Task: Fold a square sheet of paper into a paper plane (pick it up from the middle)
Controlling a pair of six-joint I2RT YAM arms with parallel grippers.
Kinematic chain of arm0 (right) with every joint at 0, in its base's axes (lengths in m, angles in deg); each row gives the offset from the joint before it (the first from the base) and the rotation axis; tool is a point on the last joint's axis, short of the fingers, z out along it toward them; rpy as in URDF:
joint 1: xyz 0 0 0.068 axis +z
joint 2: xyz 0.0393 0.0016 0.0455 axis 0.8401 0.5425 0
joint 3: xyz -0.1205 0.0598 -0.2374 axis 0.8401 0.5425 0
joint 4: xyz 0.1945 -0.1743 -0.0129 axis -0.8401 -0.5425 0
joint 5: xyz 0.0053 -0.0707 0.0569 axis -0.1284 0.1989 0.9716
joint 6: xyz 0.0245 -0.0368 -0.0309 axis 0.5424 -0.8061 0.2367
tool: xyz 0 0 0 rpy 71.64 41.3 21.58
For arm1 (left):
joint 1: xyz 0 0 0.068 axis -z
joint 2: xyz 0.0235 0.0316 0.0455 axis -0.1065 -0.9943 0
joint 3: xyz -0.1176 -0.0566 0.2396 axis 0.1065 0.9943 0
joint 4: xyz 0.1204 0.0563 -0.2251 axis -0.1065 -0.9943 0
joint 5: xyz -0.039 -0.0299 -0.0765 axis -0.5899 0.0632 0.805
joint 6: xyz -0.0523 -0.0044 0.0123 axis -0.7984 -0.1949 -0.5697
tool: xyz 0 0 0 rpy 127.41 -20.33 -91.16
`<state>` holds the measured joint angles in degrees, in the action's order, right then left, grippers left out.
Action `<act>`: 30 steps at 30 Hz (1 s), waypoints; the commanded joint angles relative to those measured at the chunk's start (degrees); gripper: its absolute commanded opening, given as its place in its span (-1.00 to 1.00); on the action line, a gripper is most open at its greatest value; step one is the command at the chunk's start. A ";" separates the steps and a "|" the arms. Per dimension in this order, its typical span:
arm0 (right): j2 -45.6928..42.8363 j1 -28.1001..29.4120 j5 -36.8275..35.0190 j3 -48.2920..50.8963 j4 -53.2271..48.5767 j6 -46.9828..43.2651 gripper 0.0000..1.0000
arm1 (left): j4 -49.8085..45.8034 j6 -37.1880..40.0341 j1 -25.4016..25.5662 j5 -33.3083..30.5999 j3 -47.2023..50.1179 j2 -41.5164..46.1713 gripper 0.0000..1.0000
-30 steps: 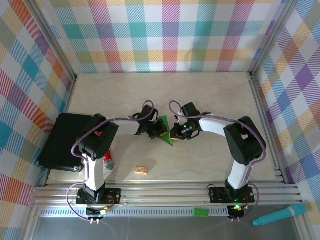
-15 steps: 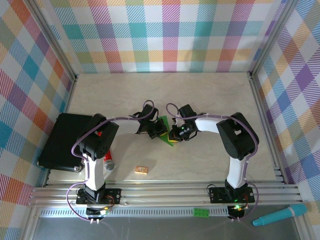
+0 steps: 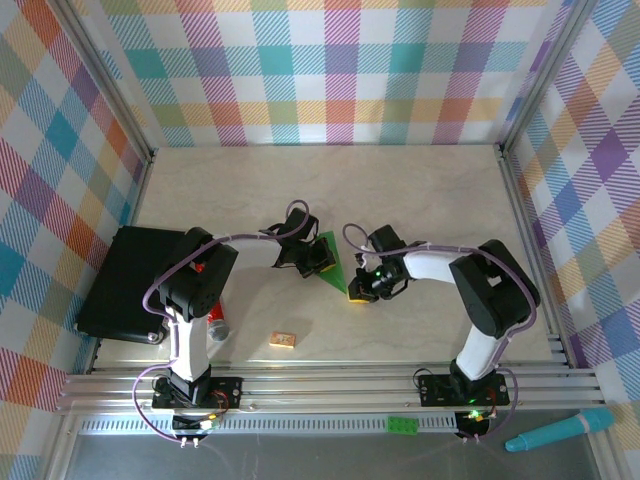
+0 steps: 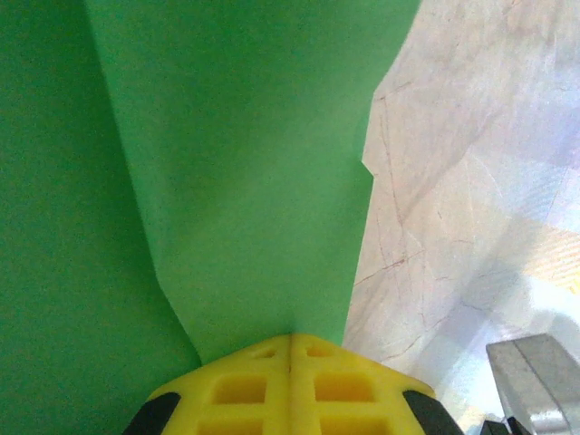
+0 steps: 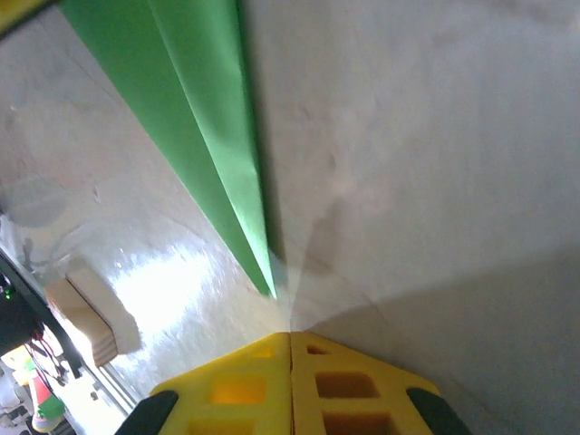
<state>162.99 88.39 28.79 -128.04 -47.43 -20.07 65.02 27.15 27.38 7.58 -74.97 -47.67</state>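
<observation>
Bright green paper plane [image 3: 337, 272], a slim pointed fold, is pinched between the clenched yellow fingertips of the left gripper [image 3: 318, 262] at mid-table. Its sharp tip is seen just ahead of the right gripper [image 3: 357, 293], whose 2 fingers are pressed together on nothing. A small tan wooden block [image 3: 283, 340] lies nearer the bases, on the pale marbled tabletop [image 3: 430, 190].

We see a black slab [image 3: 125, 285] at the counter's [image 3: 430, 190] left edge and a small wooden block [image 3: 283, 340] near its front. A green brick [image 3: 403, 425] and a teal pen [image 3: 560, 430] lie below the rails.
</observation>
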 commanded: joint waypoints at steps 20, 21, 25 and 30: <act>9.28 0.59 -4.80 -10.64 -1.96 -0.31 -0.84 | -8.90 -1.52 0.52 -3.84 2.05 -2.47 -0.91; 9.37 0.55 -5.31 -10.05 -2.34 -0.50 -0.84 | -8.63 -1.53 0.52 -3.58 1.96 -2.34 -0.91; 9.59 0.59 -8.46 -7.70 -5.57 -2.22 -0.85 | -8.22 0.12 0.35 -2.96 -0.19 -1.40 -0.87; 9.59 0.40 -12.29 -6.70 -8.88 -3.70 -0.87 | -6.92 1.53 -1.35 -3.37 -2.01 -1.01 -0.81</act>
<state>170.44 88.63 24.64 -138.16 -46.93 -21.56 62.94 27.24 27.40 7.25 -76.43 -47.49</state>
